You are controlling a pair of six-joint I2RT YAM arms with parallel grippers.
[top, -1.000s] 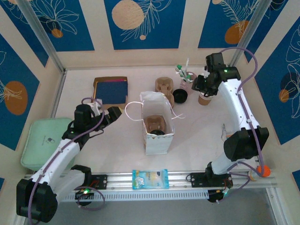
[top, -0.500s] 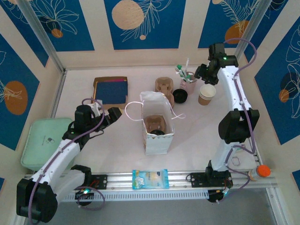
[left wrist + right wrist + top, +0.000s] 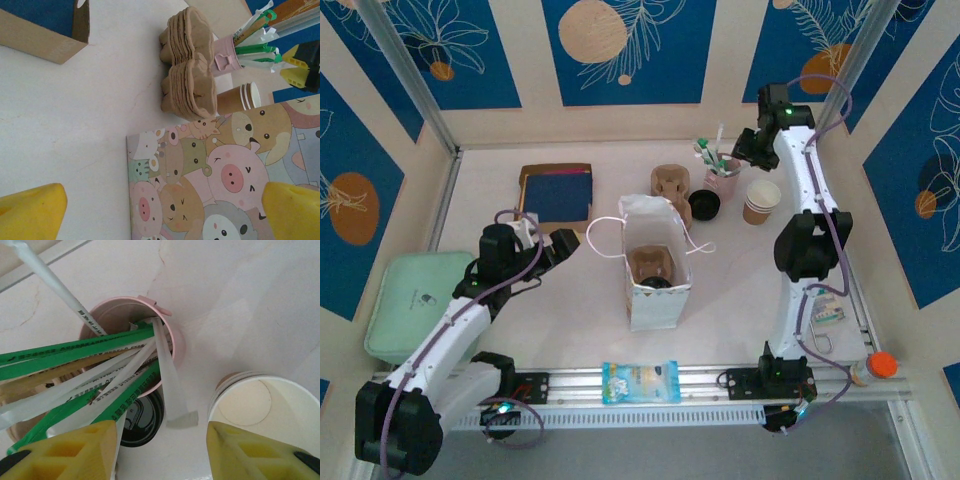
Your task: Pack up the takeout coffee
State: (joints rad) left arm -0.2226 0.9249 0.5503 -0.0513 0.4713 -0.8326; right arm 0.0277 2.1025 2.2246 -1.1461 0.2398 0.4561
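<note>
A nested stack of brown paper cups (image 3: pixel 761 200) stands at the back right, its white rims showing in the right wrist view (image 3: pixel 265 405) and the left wrist view (image 3: pixel 237 99). No single brown cup can be made out. The white paper bag (image 3: pixel 658 300) stands open mid-table with a brown pulp carrier and something dark inside. My right gripper (image 3: pixel 745 150) (image 3: pixel 160 450) hangs open over the pink cup of stirrers (image 3: pixel 172 340), empty. My left gripper (image 3: pixel 565 245) (image 3: pixel 160 215) is open, facing the bag's cartoon-printed side (image 3: pixel 210 185).
A black lid (image 3: pixel 704 205) lies between the pink cup (image 3: pixel 718 178) and the bag. Stacked pulp carriers (image 3: pixel 669 185) sit behind the bag. A cardboard box (image 3: pixel 557 192) is back left, a green tray (image 3: pixel 415 300) at left, a wipes packet (image 3: pixel 640 382) on the front rail.
My right gripper has left the cup stack and swung back toward the far wall, over the stirrer cup. The stack stays on the table. The left arm has not moved.
</note>
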